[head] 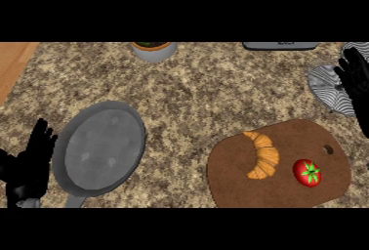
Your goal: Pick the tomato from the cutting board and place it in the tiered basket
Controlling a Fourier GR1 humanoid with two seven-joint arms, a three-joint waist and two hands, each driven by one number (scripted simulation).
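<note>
The right hand (355, 80) hides part of the tiered basket (328, 88); pan handle (74, 201) cut off below.

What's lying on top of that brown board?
On the cutting board lie a croissant and a red tomato, side by side, not touching. Nothing covers either; the board's lower edge runs out of view.

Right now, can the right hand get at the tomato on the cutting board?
Probably yes. The tomato lies uncovered on the cutting board, apart from the croissant; the right hand is open above it, nothing between.
</note>
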